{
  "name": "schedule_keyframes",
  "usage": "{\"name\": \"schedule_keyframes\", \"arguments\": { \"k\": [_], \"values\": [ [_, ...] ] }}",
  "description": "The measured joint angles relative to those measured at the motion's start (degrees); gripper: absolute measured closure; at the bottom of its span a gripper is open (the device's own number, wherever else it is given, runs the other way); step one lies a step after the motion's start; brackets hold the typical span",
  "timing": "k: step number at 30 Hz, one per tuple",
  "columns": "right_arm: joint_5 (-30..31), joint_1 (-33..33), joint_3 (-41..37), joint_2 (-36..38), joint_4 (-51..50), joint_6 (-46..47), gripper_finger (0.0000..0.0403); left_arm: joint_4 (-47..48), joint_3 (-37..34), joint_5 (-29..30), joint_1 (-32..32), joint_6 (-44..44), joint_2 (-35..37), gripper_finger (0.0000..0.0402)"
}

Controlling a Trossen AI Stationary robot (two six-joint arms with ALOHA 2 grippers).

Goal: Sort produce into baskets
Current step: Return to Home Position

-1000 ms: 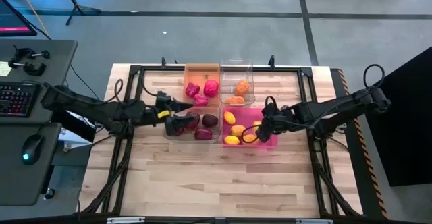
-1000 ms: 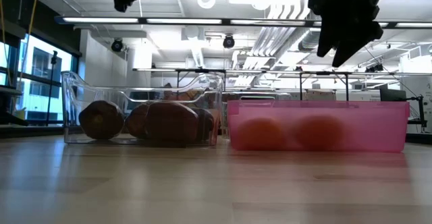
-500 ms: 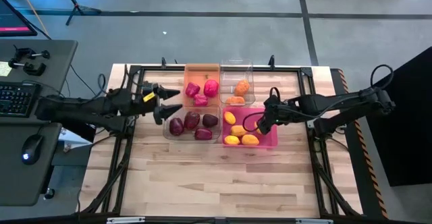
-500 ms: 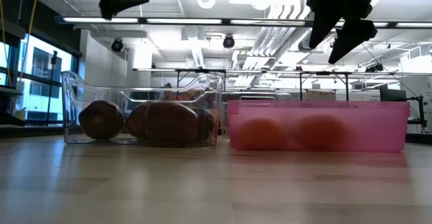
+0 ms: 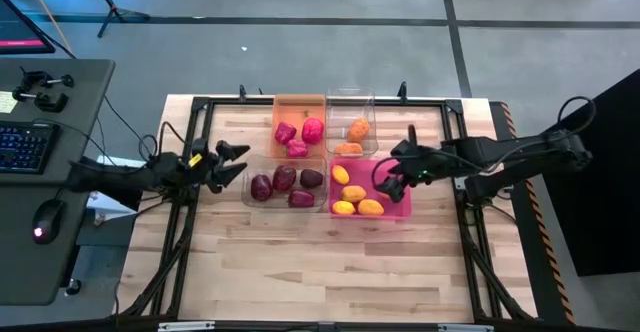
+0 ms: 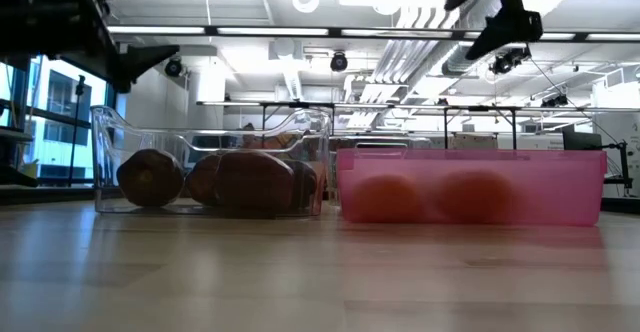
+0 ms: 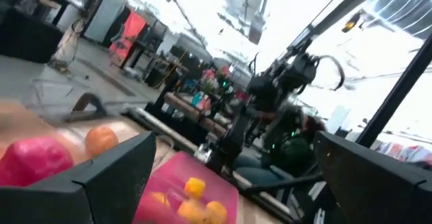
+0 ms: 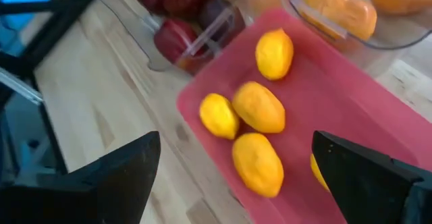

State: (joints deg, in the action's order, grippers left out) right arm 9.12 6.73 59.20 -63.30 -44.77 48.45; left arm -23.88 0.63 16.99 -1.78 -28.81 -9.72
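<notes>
Far left of the pink bin (image 5: 363, 175), the left gripper (image 5: 230, 162) hangs with fingers spread and nothing between them. It is over the wooden table (image 5: 300, 262), between the left side of its black frame (image 5: 232, 99) and the near clear bin (image 5: 246, 194). That bin touches the pink bin's left wall and holds four maroon pieces (image 5: 285, 178). Behind and left of the pink bin, the orange bin (image 5: 298, 100) carries three pink-red pieces (image 5: 312, 129). Directly behind the pink bin, the far clear bin (image 5: 350, 96) holds two orange pieces (image 5: 358, 129). The pink bin itself holds yellow pieces (image 5: 370, 207). Over its right half hovers the right gripper (image 5: 393, 169), released and carrying nothing, reaching in from beyond the table's right edge. A wide band of wood runs from the pink bin's front wall to the table's near edge, with narrower strips on either side of the four bins.

The overhead view counts four yellow pieces, the gripper covering the bin's right part. The right wrist view adds a fifth yellow piece (image 8: 316, 172), partly behind its own finger. The low view alone shows both grippers well above the pink bin's rim. The left wrist view, past its spread fingers (image 7: 101, 177), catches the right arm (image 7: 270, 96) beyond the pink bin.
</notes>
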Motion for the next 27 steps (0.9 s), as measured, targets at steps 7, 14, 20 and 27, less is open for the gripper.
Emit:
{"name": "schedule_keyframes", "arguments": {
  "k": [7, 14, 20, 27],
  "values": [
    [6.73, 3.33, -5.77, 8.77, 5.78, 2.15, 0.0027, 13.01, 0.17, -0.39, 0.0, -3.73, 6.53, 0.0012],
    [3.68, 2.75, -24.72, 24.31, 29.78, 1.58, 0.0027, 16.86, 0.17, -0.49, -0.11, -6.0, 7.11, 0.0012],
    [2.85, -0.91, -37.69, 40.09, 43.04, -7.26, 0.0027, 16.79, 0.17, -0.39, -0.11, -0.52, 7.11, 0.0012],
    [-5.49, -3.55, -46.24, 56.74, 43.98, -16.47, 0.0027, 16.79, 0.17, -0.37, -0.11, 0.92, 7.11, 0.0012]
  ]
}}
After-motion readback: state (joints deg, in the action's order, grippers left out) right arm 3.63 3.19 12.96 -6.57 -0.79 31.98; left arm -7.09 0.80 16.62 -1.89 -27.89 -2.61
